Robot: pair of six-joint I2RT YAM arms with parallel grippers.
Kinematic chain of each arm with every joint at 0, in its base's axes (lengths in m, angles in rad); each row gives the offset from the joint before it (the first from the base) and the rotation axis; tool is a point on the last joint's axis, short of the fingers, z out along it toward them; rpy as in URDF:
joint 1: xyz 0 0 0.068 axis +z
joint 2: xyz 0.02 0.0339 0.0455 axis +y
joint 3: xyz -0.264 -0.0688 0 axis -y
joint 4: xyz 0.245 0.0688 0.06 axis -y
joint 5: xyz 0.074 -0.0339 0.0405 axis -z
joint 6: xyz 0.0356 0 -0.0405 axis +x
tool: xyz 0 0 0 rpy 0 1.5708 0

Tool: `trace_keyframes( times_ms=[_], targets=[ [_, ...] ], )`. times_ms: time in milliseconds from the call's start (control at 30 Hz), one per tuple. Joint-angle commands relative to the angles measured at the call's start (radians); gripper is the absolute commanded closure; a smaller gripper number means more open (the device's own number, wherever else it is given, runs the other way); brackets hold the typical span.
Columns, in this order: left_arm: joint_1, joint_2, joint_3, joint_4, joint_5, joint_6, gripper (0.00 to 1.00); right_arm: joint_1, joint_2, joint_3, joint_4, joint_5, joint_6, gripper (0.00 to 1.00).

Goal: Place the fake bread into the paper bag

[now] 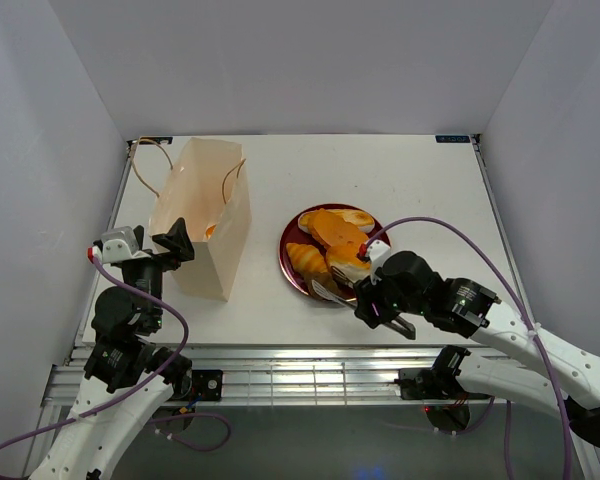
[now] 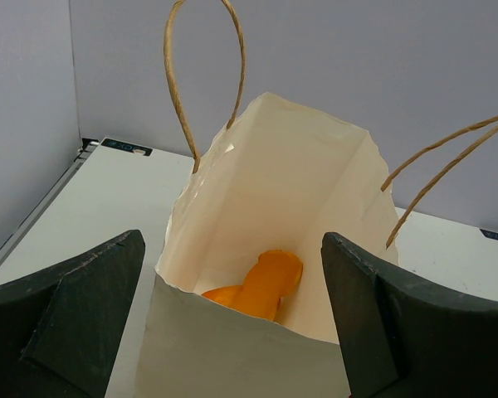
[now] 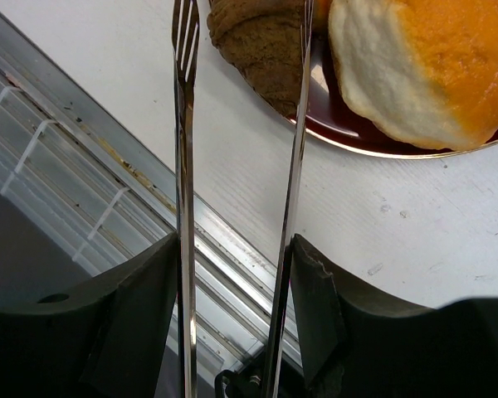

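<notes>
Cream paper bag (image 1: 202,215) stands by the left edge of the desk (image 1: 410,180), fake bread (image 1: 332,232) on a red plate (image 1: 284,252) beside it. Left wrist: left claw (image 2: 231,249) spread, orange pastry (image 2: 264,283) inside bag. Right wrist: right claw (image 3: 236,249) pinches metal tongs (image 3: 183,149).

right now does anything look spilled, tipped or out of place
Nothing stands out. The paper bag stands upright and open, its rim only slightly wavy, with one orange pastry inside. The other fake bread sits on the red plate, and the right gripper holds the tongs.
</notes>
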Motion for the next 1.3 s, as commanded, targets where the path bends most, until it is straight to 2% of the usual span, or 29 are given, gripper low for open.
trace_keyframes(
  times_ms=[0,767,1267],
  targets=[
    [-0.005,0.003,0.005,-0.011,0.008,0.004,0.02,0.007,-0.021,0.025,-0.009,0.001,0.011,0.41],
    [-0.005,0.008,0.007,-0.013,0.015,0.002,0.02,0.007,-0.027,-0.003,-0.104,-0.097,-0.004,0.40],
    [-0.005,0.006,0.005,-0.011,0.021,0.002,0.02,0.007,0.025,0.022,-0.158,-0.042,-0.007,0.40]
  ],
)
